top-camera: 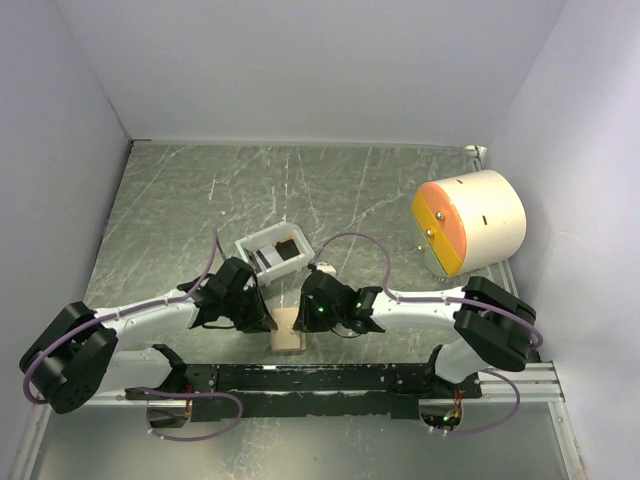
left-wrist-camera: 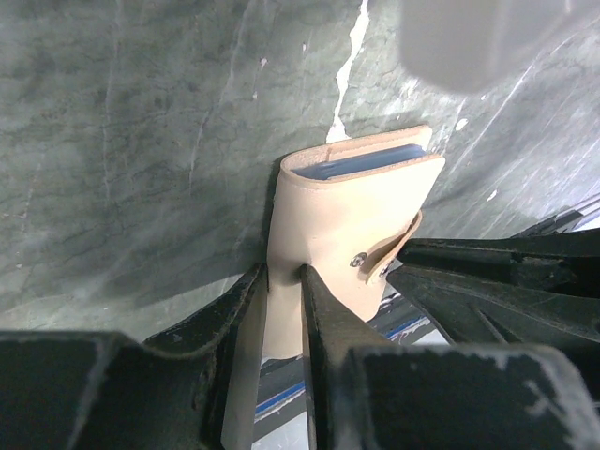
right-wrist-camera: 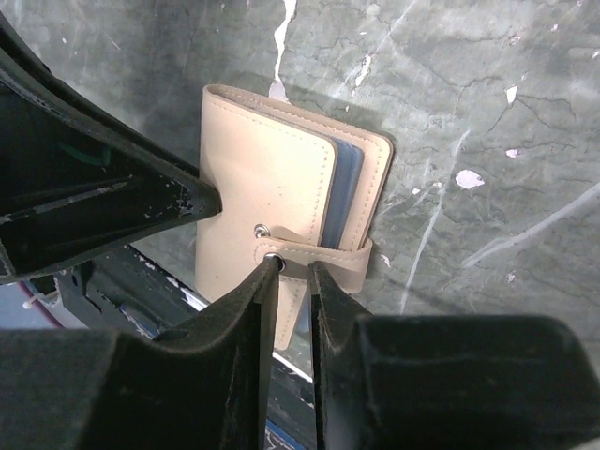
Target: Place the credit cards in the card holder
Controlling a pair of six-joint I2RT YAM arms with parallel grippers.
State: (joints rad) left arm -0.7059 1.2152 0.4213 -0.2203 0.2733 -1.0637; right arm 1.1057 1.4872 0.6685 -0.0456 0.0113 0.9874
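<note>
left gripper [left-wrist-camera: 283, 281] clamped on holder [left-wrist-camera: 352, 225] edge | right gripper [right-wrist-camera: 292, 267] at tab [right-wrist-camera: 328, 256] | holder folded, blue cards [right-wrist-camera: 349, 187] showing inside

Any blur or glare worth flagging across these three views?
Left wrist: card holder sharp, pale blurred blob top right. Right wrist: holder sharp, fingers soft nearest the lens. Top external: even light, no harsh glare on table.

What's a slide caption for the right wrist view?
Right gripper reaches the snap tab of the folded tan card holder.
</note>
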